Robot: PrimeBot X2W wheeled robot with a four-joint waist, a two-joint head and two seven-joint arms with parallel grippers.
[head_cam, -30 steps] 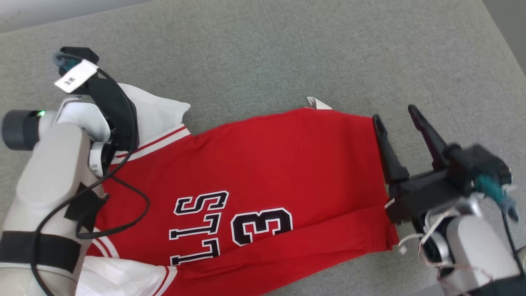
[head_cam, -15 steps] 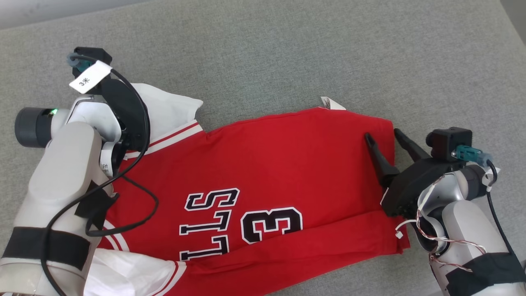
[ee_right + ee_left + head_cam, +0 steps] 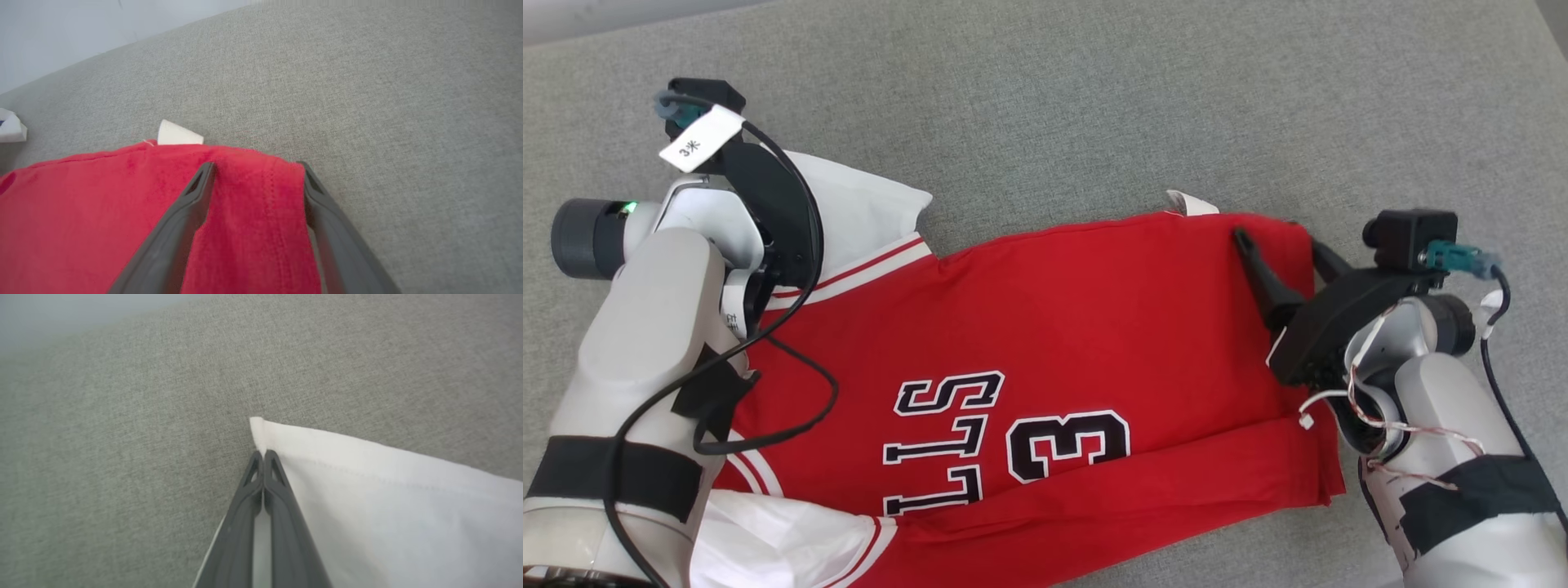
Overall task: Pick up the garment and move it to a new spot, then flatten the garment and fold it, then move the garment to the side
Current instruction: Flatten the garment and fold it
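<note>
Across the head view a grey woven fabric surface (image 3: pixel 1094 106) is spread, with open room from ten through two o'clock. A red fabric jersey (image 3: pixel 1094 327) is laid flat on it, running from eight o'clock to three o'clock. Black letters outlined in white, "LLS" and the numeral "3", can be read on it. Its far edge lies straight, and a fold runs along the near edge.

The pale left arm is bent in at nine o'clock. The left gripper (image 3: pixel 263 457) is pressed shut on the hem corner of the jersey's white sleeve (image 3: pixel 866 204).

The right arm reaches in from four o'clock. The right gripper (image 3: pixel 257 167) is held wide apart, astride the hem corner, with red cloth bunched between the fingers.

A white paper label marked "3米" (image 3: pixel 698 139) is carried on the left wrist cable. A small white garment tag (image 3: pixel 1194 202) juts out at the far edge, its print unreadable.
</note>
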